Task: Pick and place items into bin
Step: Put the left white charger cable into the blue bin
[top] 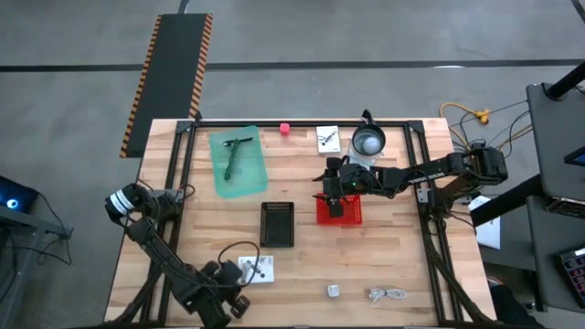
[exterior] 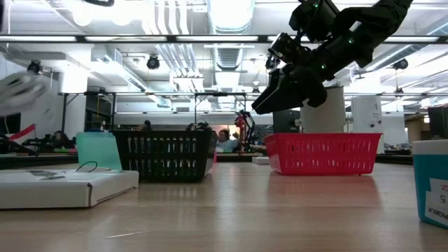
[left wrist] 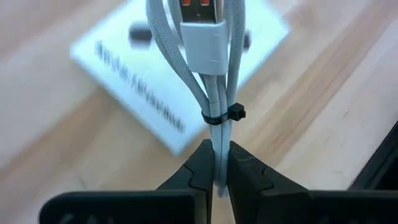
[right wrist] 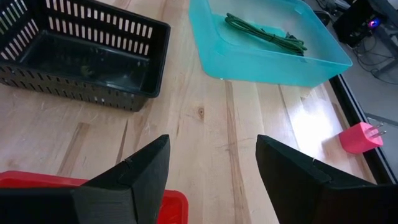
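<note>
My left gripper (left wrist: 216,152) is at the table's near left (top: 233,304), shut on a grey braided cable bundle (left wrist: 208,62) with a USB plug, over a white card (top: 256,268). My right gripper (right wrist: 211,155) is open and empty above the red basket's (top: 340,210) left part; it also shows in the low view (exterior: 280,91). A second white card (top: 327,139) and a pink plug-like blob (top: 285,129) lie at the far edge. A silver cube (top: 334,291) and another cable bundle (top: 388,294) lie near the front edge. My left gripper pinches the bundle's strands (left wrist: 217,134) between its two fingers, just below the black zip tie (left wrist: 235,113). The fingers lie along the bundle, which stands out ahead of them with the plug end farthest off. Whether it touches the card beneath, I cannot tell.
A black basket (top: 277,224) stands at mid-table and a teal tray (top: 239,163) with a dark green cable (right wrist: 267,34) at the far left. A clear jug (top: 368,142) stands behind the red basket. A teal box (exterior: 430,182) shows close in the low view.
</note>
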`<state>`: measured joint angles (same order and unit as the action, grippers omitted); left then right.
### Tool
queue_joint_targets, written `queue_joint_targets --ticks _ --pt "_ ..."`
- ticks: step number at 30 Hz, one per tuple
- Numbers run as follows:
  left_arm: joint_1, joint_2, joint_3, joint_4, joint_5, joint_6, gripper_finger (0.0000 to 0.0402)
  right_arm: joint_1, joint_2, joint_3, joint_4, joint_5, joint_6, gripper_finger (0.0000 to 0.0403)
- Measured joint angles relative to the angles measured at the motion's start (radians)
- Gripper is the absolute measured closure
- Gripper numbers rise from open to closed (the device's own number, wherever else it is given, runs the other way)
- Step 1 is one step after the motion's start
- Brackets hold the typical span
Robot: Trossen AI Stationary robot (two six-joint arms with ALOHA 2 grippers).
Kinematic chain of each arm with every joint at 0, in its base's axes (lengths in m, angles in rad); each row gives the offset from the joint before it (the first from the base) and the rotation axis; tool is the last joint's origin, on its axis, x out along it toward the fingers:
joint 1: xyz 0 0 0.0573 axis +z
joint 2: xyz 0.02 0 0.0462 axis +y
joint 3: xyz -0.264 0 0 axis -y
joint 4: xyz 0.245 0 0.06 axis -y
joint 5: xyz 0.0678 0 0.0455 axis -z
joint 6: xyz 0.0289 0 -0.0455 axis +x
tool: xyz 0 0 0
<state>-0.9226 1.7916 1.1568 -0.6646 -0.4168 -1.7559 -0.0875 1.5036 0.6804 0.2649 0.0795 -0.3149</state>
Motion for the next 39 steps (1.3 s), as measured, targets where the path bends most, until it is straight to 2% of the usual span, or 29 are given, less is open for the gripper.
queue_joint_targets --ticks 8,13,17,22,39 --pt "0.003 -0.003 0.000 -0.008 -0.184 0.154 0.0389 0.000 0.000 0.000 0.000 0.000 0.001 0.0179" --pt "0.007 -0.004 -0.002 -0.037 -0.381 0.244 0.0389 0.000 0.000 0.000 0.000 0.000 0.009 0.0179" --pt "0.017 -0.005 -0.003 -0.035 -0.441 0.335 0.0389 0.000 0.000 0.000 0.000 0.000 0.045 0.0179" --pt "0.054 -0.005 -0.003 -0.034 -0.475 0.414 0.0389 0.000 0.000 0.000 0.000 0.000 0.046 0.0179" --pt "0.228 -0.015 -0.003 -0.020 -0.479 0.773 0.0389 0.000 0.000 0.000 0.000 0.000 0.046 0.0179"
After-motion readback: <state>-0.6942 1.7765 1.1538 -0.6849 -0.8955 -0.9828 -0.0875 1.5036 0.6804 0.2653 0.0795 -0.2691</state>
